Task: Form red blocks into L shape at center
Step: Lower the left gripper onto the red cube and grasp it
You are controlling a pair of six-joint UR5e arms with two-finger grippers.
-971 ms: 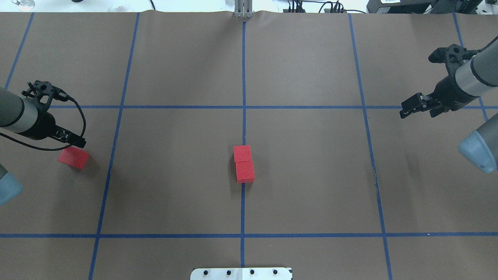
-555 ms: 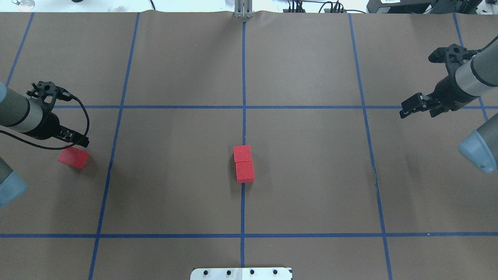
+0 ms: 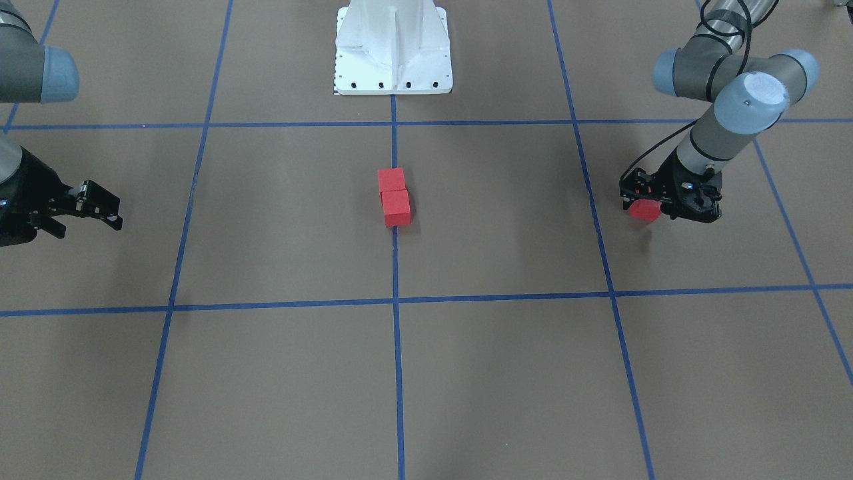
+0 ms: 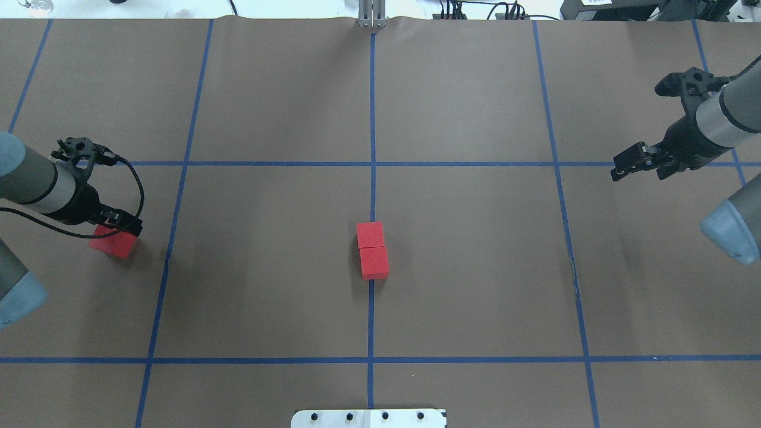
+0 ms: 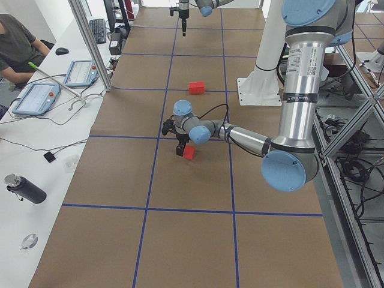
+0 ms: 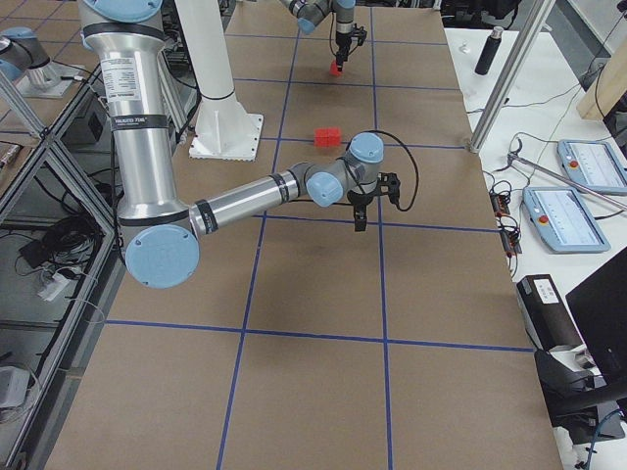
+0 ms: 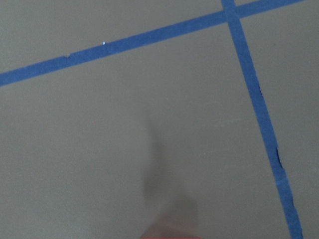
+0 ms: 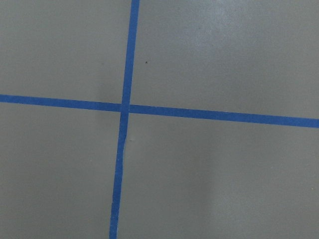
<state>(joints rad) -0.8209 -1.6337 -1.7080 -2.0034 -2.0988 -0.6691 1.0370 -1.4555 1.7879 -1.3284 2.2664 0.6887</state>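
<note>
Since a second ago the left end effector (image 4: 126,224) has lowered, and now overlaps the far top edge of one red block (image 4: 113,245). That block lies in the same spot as before, in the surface's (image 4: 267,267) left grid square, just left of a blue tape line (image 4: 169,249). The fingers are spread, not pressed onto it; the left wrist view shows only a red sliver at its bottom edge.

At the centre, the other two red blocks (image 4: 370,234) (image 4: 374,263) sit touching, one behind the other, on the middle tape line; neither has moved.

On the right, the right end effector (image 4: 618,166) hangs unchanged over a tape crossing, well apart from every block, its fingers spread and holding nothing.
</note>
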